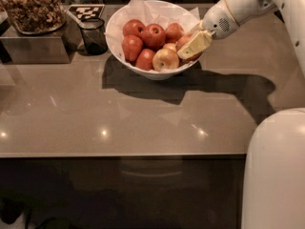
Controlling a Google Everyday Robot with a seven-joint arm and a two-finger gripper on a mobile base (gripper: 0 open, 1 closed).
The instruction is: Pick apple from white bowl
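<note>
Nearest, the robot's rounded white body (276, 175) fills the lower right corner, with the smooth grey-brown bench (143, 118) stretching ahead. On it sits the wide glossy white bowl (114, 39), paper-lined and heaped with apples. The pale yellow apple (165, 60) is at the front. The large red-orange apple (184, 40) lies at the bowl's right side, and the cream-coloured gripper (193, 44) is right over it, covering much of it; clamped or not, I cannot tell. Just left of the bowl stands a small dark glass cup (93, 35), and farther left a clear jar of brown dried bits (31, 8) on a metal box
</note>
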